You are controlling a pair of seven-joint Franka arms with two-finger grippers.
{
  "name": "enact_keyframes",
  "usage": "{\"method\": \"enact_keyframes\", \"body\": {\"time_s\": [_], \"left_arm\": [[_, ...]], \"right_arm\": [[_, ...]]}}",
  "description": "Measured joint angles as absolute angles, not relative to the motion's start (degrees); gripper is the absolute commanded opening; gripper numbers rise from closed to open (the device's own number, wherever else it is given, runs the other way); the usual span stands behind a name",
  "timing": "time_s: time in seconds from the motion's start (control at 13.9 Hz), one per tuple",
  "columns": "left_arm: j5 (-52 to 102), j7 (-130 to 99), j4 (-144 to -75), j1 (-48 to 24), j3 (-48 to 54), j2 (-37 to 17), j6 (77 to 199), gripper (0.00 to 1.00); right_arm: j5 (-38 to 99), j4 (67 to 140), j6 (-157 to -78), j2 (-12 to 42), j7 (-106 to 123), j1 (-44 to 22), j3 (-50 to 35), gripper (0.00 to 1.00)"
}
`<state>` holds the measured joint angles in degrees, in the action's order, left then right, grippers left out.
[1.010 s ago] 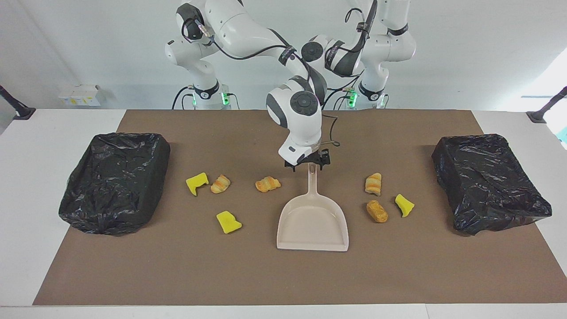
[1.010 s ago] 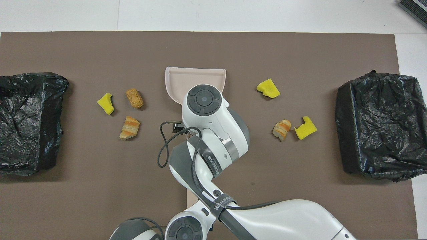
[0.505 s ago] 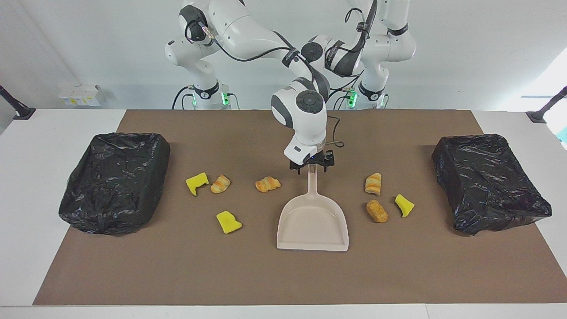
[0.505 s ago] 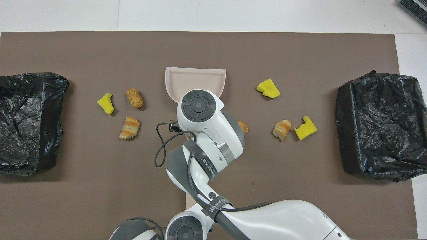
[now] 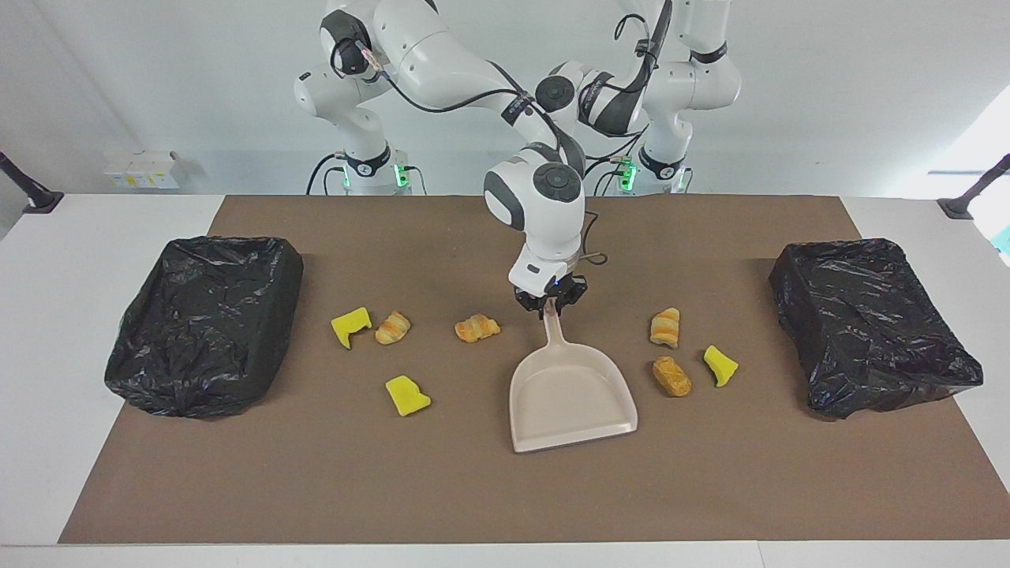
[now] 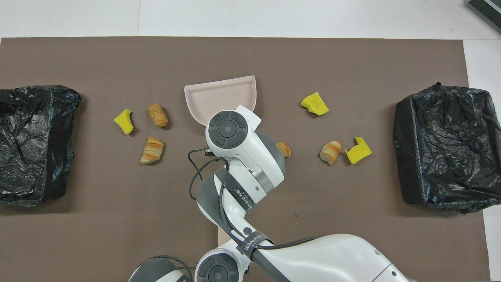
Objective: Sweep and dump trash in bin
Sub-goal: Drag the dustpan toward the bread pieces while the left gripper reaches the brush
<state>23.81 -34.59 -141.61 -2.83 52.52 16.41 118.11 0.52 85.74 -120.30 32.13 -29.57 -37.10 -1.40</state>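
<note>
The beige dustpan (image 5: 570,394) lies mid-table, its mouth away from the robots and skewed toward the left arm's end. My right gripper (image 5: 550,304) is shut on the tip of its handle; in the overhead view the right arm hides that grip above the dustpan (image 6: 221,98). Trash lies on both sides. Toward the right arm's end are two yellow chunks (image 5: 350,325) (image 5: 406,394) and two croissants (image 5: 392,326) (image 5: 476,327). Toward the left arm's end are a croissant (image 5: 665,326), a bread roll (image 5: 671,375) and a yellow chunk (image 5: 719,364). The left arm waits folded at its base, its gripper hidden.
Two bins lined with black bags stand on the brown mat, one at the right arm's end (image 5: 207,323) and one at the left arm's end (image 5: 872,323). The mat (image 6: 250,55) is bare farther from the robots than the dustpan.
My right gripper came down and closed on the dustpan's handle. The dustpan has swung, its mouth turning toward the left arm's end. The trash has not moved.
</note>
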Motion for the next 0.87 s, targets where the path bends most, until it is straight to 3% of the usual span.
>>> {"method": "enact_keyframes", "body": {"time_s": [0.14, 0.22, 0.87], "left_arm": [[23.8, -34.6, -141.4, -2.8, 52.4, 16.5, 117.2, 0.00], [23.8, -34.6, -141.2, -2.8, 52.4, 16.5, 116.4, 0.00], [23.8, -31.0, -139.2, -2.8, 47.6, 19.2, 104.5, 0.00]], "right_arm": [[0.5, 85.7, -120.3, 32.1, -29.6, -37.1, -1.4, 0.02], [0.5, 85.6, -120.2, 32.0, -29.6, -37.1, -1.4, 0.00], [5.8, 85.2, -111.1, 26.4, -20.1, -29.5, -1.0, 0.00]]}}
